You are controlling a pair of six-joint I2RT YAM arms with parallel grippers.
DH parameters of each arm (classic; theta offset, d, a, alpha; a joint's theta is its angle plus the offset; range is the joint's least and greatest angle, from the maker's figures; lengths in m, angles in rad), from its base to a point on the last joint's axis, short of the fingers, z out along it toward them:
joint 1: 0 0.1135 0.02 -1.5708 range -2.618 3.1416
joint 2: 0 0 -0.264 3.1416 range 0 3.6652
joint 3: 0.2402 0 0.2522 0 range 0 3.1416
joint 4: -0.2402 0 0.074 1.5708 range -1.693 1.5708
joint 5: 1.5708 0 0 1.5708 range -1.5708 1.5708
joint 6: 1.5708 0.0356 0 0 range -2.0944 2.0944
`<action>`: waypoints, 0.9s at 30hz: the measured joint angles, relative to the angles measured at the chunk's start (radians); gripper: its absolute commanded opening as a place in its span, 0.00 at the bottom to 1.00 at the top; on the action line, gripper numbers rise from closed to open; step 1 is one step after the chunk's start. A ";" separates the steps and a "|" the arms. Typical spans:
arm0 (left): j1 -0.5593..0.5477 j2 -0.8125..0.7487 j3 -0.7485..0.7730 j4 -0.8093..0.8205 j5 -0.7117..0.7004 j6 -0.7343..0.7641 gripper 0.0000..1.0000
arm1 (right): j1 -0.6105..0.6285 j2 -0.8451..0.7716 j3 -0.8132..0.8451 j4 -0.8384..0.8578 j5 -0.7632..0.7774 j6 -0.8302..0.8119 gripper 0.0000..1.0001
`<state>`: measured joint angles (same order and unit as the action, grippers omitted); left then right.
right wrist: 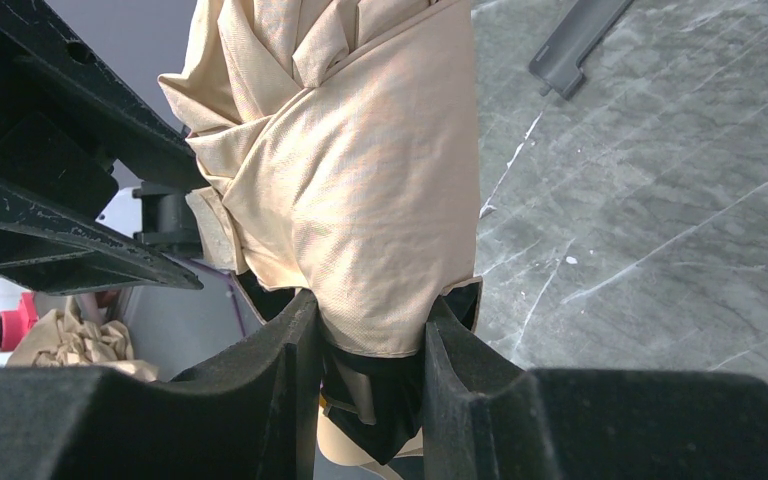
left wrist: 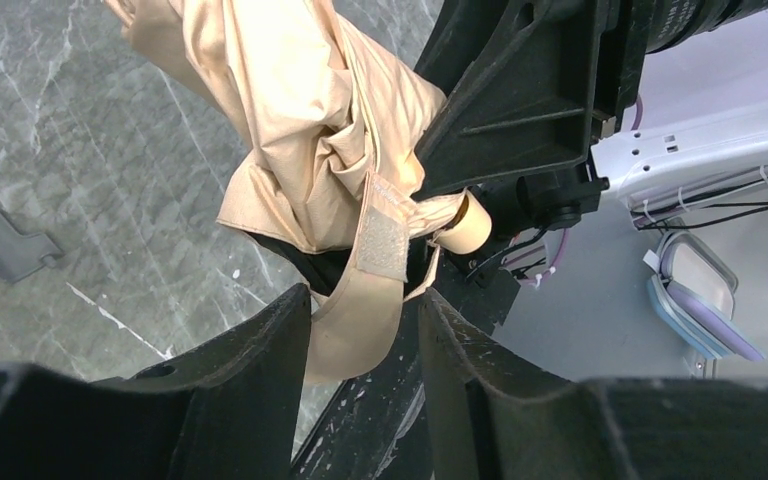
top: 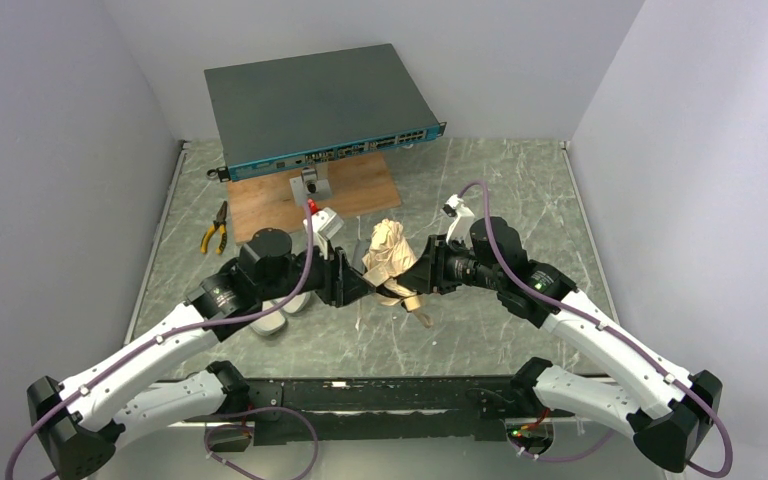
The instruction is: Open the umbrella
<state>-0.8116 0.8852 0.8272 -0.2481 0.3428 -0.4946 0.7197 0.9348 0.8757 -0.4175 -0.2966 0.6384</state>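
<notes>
Top external view: holding the folded umbrella (top: pixel 388 252) over the table (top: pixel 520 200), between both arms; pinching its cream fabric in the right gripper (right wrist: pixel 370 300); straddling its strap (left wrist: pixel 380 240) with the left gripper (left wrist: pixel 365 295), gripping or loose impossible to tell.

one umbrella (top: pixel 388 250), one network switch (top: pixel 310 95), one pliers (top: pixel 215 228), one wooden board (top: pixel 360 190), one whitish case (top: pixel 270 322).

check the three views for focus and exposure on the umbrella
top external: even soft light, faint shadows, umbrella small but sharp; left wrist: strap crisp, left gripper dark and soft at the frame bottom; right wrist: its weave sharp and bright, not blown out, right gripper underexposed
</notes>
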 measured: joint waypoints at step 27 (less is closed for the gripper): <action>-0.010 0.061 0.141 -0.035 -0.011 -0.023 0.00 | 0.000 0.000 -0.002 -0.003 0.038 -0.018 0.00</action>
<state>-0.8219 0.9463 0.9680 -0.2829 0.3313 -0.5171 0.7197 0.9348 0.8738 -0.4202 -0.2588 0.6201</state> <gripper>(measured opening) 0.010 0.341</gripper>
